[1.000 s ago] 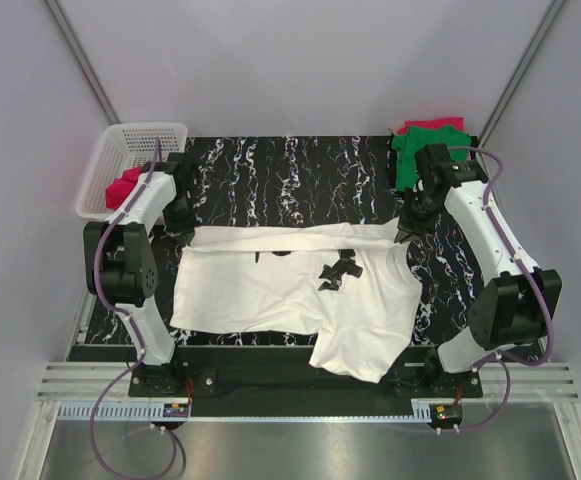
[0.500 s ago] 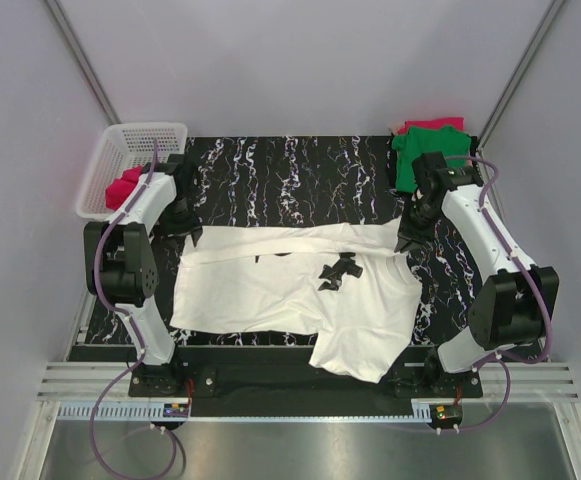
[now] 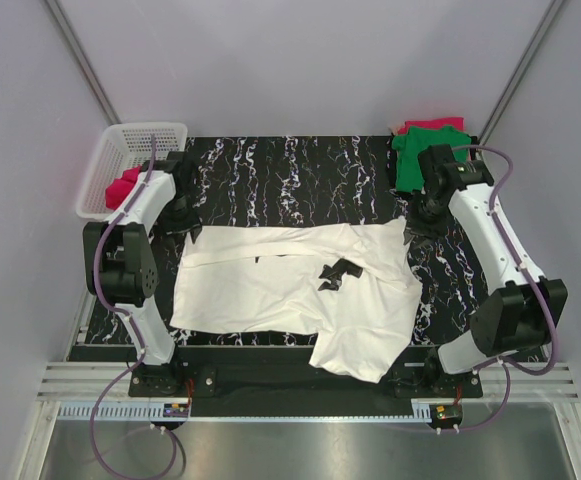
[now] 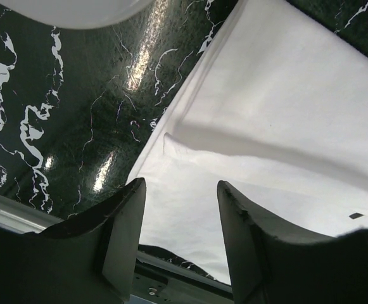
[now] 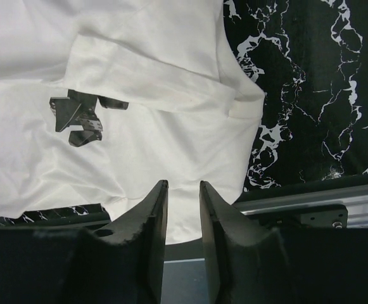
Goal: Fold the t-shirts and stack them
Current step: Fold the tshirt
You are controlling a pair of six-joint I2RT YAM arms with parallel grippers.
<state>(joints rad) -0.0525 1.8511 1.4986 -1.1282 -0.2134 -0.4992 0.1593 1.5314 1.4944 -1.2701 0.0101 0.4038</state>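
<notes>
While soft white tee [image 3: 270, 290] lies creased – L fingers [image 4: 126, 234] apart, R fingers [image 5: 153, 240] narrow, empty

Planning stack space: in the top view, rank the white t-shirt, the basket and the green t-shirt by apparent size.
1. white t-shirt
2. basket
3. green t-shirt, partly hidden by the right arm

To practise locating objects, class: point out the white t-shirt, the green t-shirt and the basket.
white t-shirt [image 3: 270, 290]: top view, middle of its spread body.
green t-shirt [image 3: 405, 160]: top view, its left part.
basket [image 3: 150, 128]: top view, far rim.
</notes>
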